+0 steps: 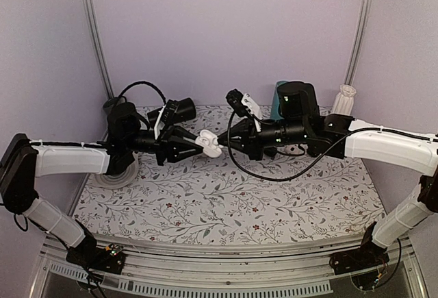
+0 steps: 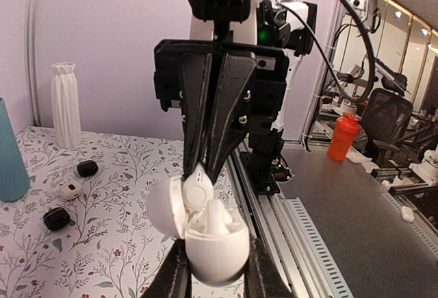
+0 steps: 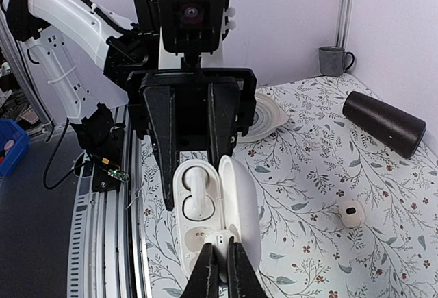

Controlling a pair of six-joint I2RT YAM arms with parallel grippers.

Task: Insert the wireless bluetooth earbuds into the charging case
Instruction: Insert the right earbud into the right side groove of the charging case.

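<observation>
- Clamped tight from both sides on the lower shell of the charging case (image 2: 217,250): the dark fingers (image 2: 174,279) of the left gripper (image 2: 215,274), with no gap at either flank.
- Held up off the floral table (image 1: 226,202), about midway between the two wrists in the top view.
- On the case, a lid (image 2: 163,209) swung open to one side and joined at the hinge.
- In one well of the open case, a seated earbud (image 2: 217,217), white like the shell around it.
- Meeting the case head-on: the right gripper (image 3: 220,257), fingers drawn together to a narrow tip.
- Nipped at that tip, a second earbud (image 2: 197,190), right at the open mouth of the case beside the seated one. Cannot tell whether touching the free well or just above it.
- Below on the table, in the left wrist view: a white ribbed vase (image 2: 66,103) standing upright and a teal vessel (image 2: 10,154) at the frame edge.
- Near them, a black lump (image 2: 87,168) and a second black lump (image 2: 56,218).
- In the right wrist view: a grey mug (image 3: 333,60) at the far edge, a black cylinder (image 3: 383,123) lying on its side, a white plate (image 3: 267,116) behind the left gripper, and a small white round piece (image 3: 352,212) with a dark centre.
- Off the table, on a grey bench: an orange bottle (image 2: 342,137).
</observation>
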